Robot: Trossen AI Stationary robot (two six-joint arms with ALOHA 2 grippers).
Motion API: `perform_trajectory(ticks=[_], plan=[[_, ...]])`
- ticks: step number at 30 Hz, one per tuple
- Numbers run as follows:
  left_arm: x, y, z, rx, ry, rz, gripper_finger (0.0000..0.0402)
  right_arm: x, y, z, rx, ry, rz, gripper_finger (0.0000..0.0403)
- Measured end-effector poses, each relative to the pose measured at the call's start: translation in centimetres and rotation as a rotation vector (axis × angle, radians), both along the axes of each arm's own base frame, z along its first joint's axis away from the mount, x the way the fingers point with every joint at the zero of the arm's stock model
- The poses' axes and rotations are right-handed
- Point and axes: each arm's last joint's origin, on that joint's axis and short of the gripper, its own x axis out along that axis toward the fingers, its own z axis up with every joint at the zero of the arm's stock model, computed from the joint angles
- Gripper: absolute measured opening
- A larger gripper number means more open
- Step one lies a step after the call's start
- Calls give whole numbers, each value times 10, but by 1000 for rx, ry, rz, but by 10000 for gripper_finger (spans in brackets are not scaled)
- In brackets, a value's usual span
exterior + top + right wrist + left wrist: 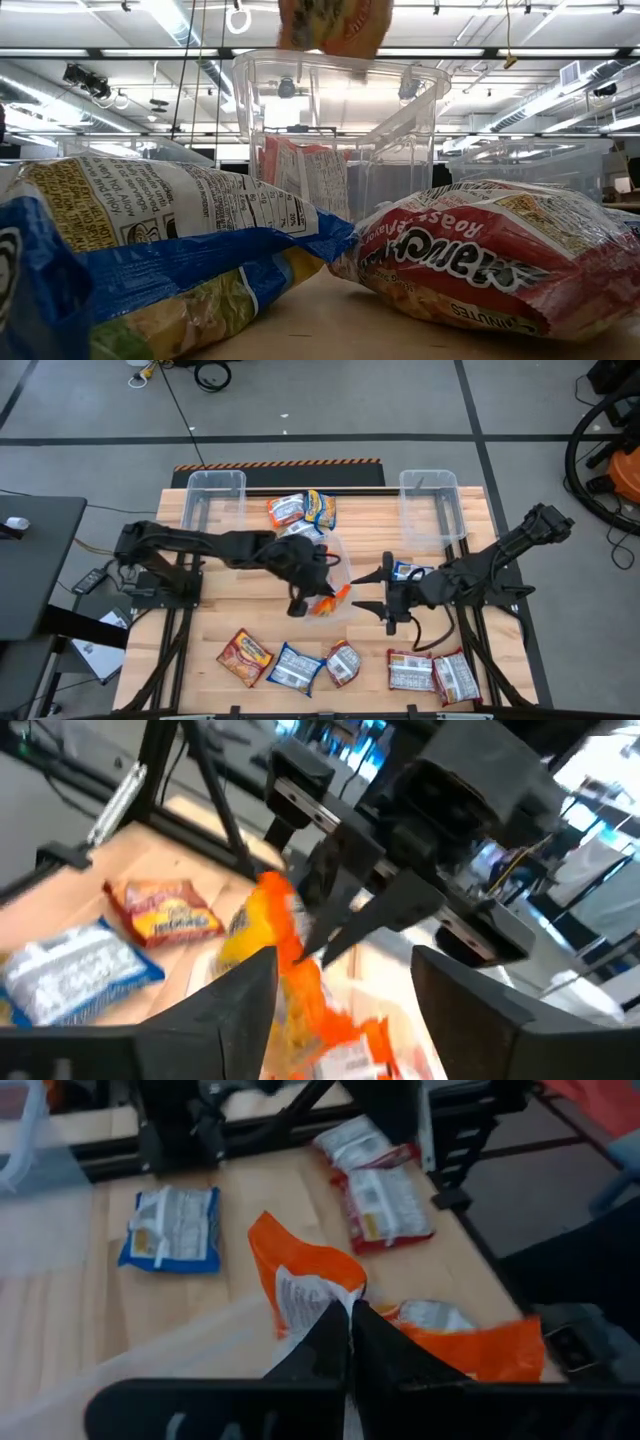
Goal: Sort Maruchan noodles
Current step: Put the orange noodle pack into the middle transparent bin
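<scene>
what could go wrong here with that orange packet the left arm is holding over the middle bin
The left gripper pinches the orange packet only by a thin edge, so it could slip and land outside the clear bin. The right gripper sits open close beside that bin, so the two arms could bump. Dropped from this height, the packet might catch on the bin's rim rather than fall in.

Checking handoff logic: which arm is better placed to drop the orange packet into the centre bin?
Left. Its hand is shut on the orange packet, held above the clear centre bin. The right hand sits open beside the bin, holding nothing.
</scene>
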Motion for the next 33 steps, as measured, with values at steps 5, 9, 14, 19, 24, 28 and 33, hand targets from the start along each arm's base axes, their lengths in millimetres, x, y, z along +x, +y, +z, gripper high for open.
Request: perform_trajectory(ticks=[5, 9, 14, 19, 24, 28, 33], plan=[[16, 11, -23, -10, 64, -5, 11, 3, -7, -8, 30, 69, -14, 240], [24, 17, -37, -74, 108, -40, 12, 5, -11, -13, 76, 114, -29, 240], [31, 19, -55, -62, 163, -51, 12, 5, -12, -18, 90, 150, -38, 240], [28, 31, -76, -62, 243, -15, 12, 5, -14, -19, 106, 160, -47, 240], [26, 36, -96, -60, 232, 1, 13, 6, -16, -19, 103, 165, -53, 240], [26, 36, -102, -36, 207, -18, 13, 7, -20, -20, 101, 168, -69, 240], [23, 39, -106, 40, 240, 38, 13, 9, -27, -27, 107, 186, -73, 240]])
